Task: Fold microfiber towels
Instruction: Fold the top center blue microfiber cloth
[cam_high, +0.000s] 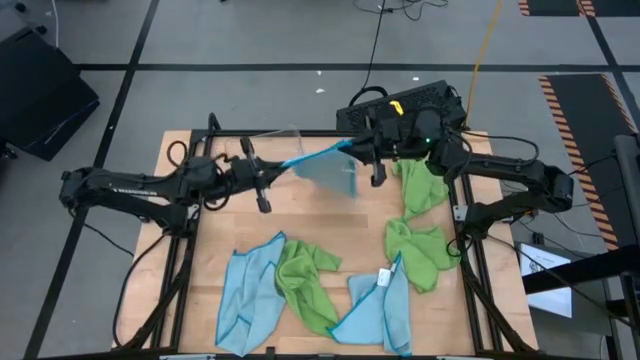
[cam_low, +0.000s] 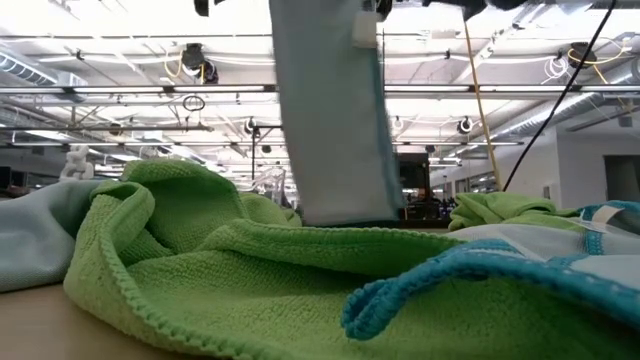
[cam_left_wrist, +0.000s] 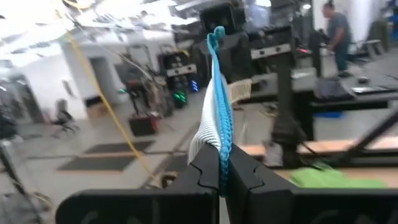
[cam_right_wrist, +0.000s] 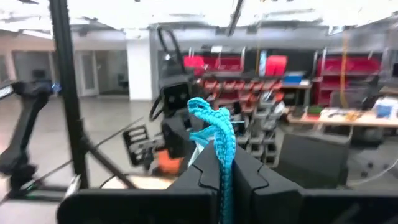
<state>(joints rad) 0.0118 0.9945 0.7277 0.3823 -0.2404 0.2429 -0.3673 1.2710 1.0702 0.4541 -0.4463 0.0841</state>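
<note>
Towel in light blue (cam_high: 328, 168), stretched in mid-air between two robot arms above the far half of the wooden worktop (cam_high: 330, 225), its body hanging down in a flat panel that the low view shows as a pale vertical strip. The left gripper (cam_high: 268, 172) has its jaws clenched on one end of the towel's top edge, and the right gripper (cam_high: 362, 147) has its jaws clenched on the other end; each wrist view shows a bright blue stitched hem pinched between the dark fingers. Below, more towels lie crumpled on the worktop: a light blue one (cam_high: 245, 288) at the near left, a lime green one (cam_high: 305, 282) overlapping its right side, and another light blue one with a small white tag (cam_high: 378, 310) beside that. Two more lime green towels lie along the right side, one (cam_high: 420, 187) near the right arm and one (cam_high: 420, 255) nearer the front.
</note>
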